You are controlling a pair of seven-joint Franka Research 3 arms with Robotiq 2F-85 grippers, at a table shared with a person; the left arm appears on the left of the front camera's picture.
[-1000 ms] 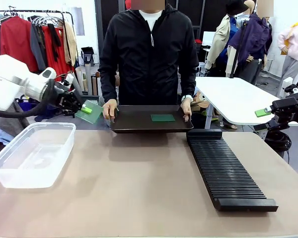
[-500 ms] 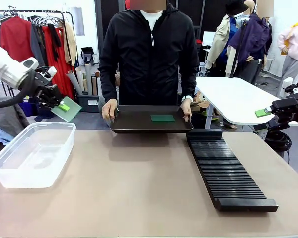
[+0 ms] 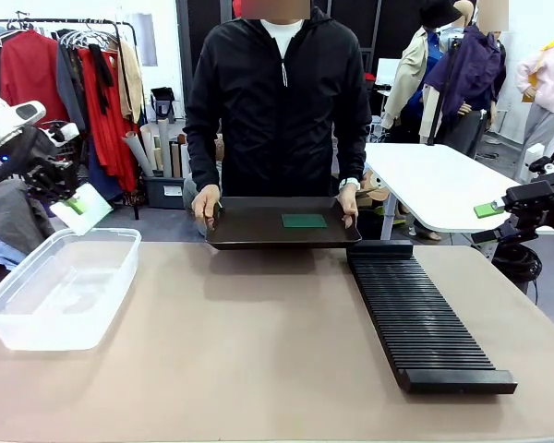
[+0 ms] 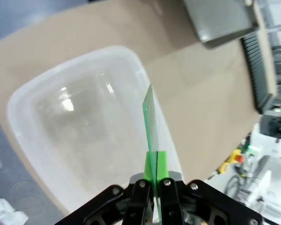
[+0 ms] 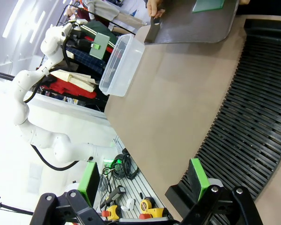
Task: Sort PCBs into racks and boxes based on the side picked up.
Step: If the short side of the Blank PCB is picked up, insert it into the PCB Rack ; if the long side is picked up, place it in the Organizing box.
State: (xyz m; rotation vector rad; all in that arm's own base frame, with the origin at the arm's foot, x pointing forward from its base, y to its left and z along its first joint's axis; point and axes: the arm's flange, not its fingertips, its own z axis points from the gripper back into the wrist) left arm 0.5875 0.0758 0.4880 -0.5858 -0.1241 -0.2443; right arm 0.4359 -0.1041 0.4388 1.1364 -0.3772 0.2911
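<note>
Since the left gripper [image 4: 154,165] is clamped on the upper edge of a PCB [image 4: 150,119], the board stands on edge and points down towards the tub [image 4: 131,63] (a pose suited to a clean drop, in my judgement). In the front view the gripper is above the tub's far rim, not yet over its middle. The tub looks empty. A second PCB [image 3: 304,221] lies flat on the tray [image 3: 249,237]. A person's hands [image 3: 205,204] hold the tray level, well to the right of the tub, presumably offering the board for pickup. Farthest from the tub, past the rack [image 3: 423,318], the right gripper [image 5: 144,182] waits with jaws wide apart, holding nothing. No boards are visible in the rack's slots.
</note>
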